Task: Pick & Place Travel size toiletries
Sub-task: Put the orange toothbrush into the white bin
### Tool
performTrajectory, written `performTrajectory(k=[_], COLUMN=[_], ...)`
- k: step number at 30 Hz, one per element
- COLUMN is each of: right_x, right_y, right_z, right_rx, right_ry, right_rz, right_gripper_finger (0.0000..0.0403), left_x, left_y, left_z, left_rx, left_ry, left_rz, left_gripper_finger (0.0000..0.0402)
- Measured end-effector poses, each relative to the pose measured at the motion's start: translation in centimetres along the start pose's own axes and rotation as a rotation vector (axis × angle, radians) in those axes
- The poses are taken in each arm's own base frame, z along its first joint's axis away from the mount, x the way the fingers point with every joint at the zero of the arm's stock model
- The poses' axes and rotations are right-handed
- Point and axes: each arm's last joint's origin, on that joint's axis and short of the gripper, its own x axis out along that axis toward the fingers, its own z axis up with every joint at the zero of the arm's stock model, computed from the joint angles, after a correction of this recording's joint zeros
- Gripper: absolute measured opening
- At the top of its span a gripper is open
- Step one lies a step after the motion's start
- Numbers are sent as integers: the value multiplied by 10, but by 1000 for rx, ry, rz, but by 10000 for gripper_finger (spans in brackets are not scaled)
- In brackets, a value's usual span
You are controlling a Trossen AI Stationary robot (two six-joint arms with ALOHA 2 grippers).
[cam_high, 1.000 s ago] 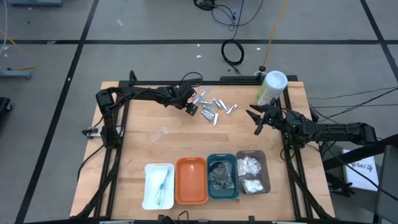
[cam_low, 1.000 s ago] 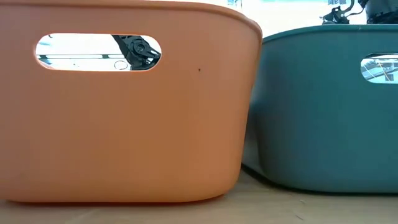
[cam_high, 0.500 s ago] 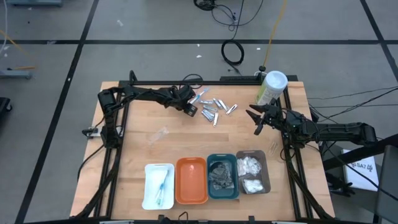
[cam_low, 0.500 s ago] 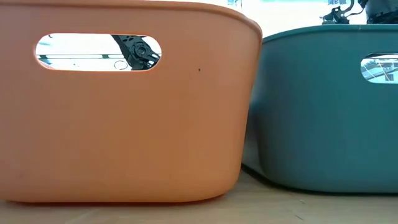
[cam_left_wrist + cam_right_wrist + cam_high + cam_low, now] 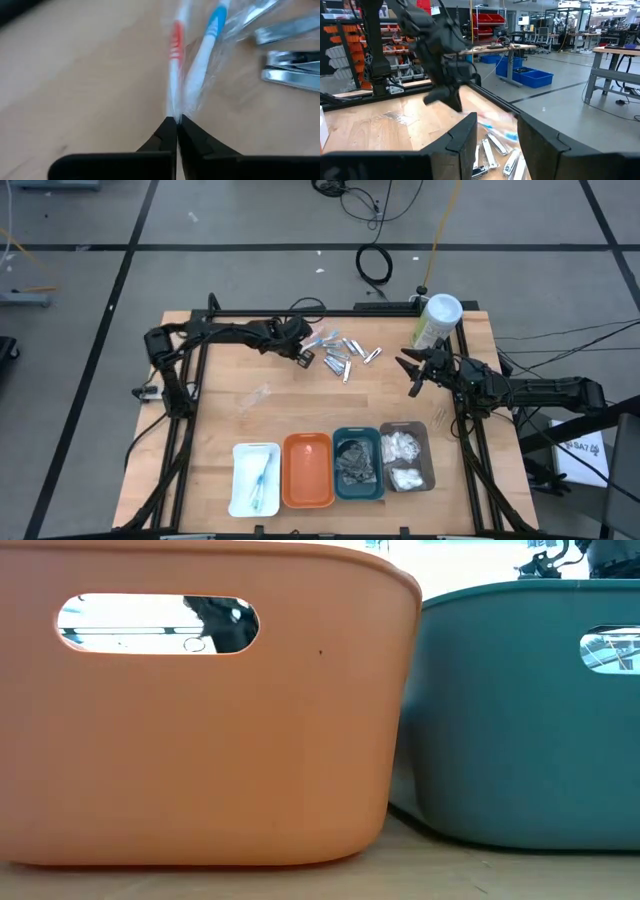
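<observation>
I read the step in hand as the pick. On the table (image 5: 220,380), the four trays sit in a row along the near edge: white tray (image 5: 255,478), orange tray (image 5: 308,470), teal tray (image 5: 357,462) and grey tray (image 5: 405,455). The white one already holds wrapped sticks, so I judge it the destination.

The left gripper (image 5: 304,356) is at the far side of the table, at the edge of the loose pile of silvery metal pieces (image 5: 350,358). Its jaws are pinched fully together on the clear wrapper of a slim wrapped stick pair (image 5: 192,65), one red, one blue, lying just beside the metal pieces.

The next move calls for a straight lift; the thin film grip could slip, so I would raise slowly before travelling to the tray.

The right gripper (image 5: 414,376) waits near the pale-green canister (image 5: 436,320), jaws partly apart, holding nothing.

Against the earlier frame, the left jaws have gone from wide to closed, and the left arm has shifted slightly.
</observation>
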Motion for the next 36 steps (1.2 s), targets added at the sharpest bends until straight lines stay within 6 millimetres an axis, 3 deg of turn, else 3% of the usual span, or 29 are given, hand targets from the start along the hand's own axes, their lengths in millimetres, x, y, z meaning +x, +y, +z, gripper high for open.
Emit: performTrajectory(k=[7,12,22,30,36], right_x=[0,0,0,0,0], right_y=[0,0,0,0,0], right_z=[0,0,0,0,0], right_rx=[0,0,-3,-3,-4], right_ry=[0,0,0,1,1], right_rz=[0,0,0,0,0], right_gripper_finger=[130,130,130,130,130], left_x=[-65,-88,-74,-64,-53], left_y=[-6,-6,-4,3,14], left_z=[-13,-36,-72,-88,-86], left_rx=[38,5,-5,-24,-3], left_ry=[-12,86,231,296,194], left_rz=[13,129,228,252,324], left_gripper_finger=[3,4,15,113,188])
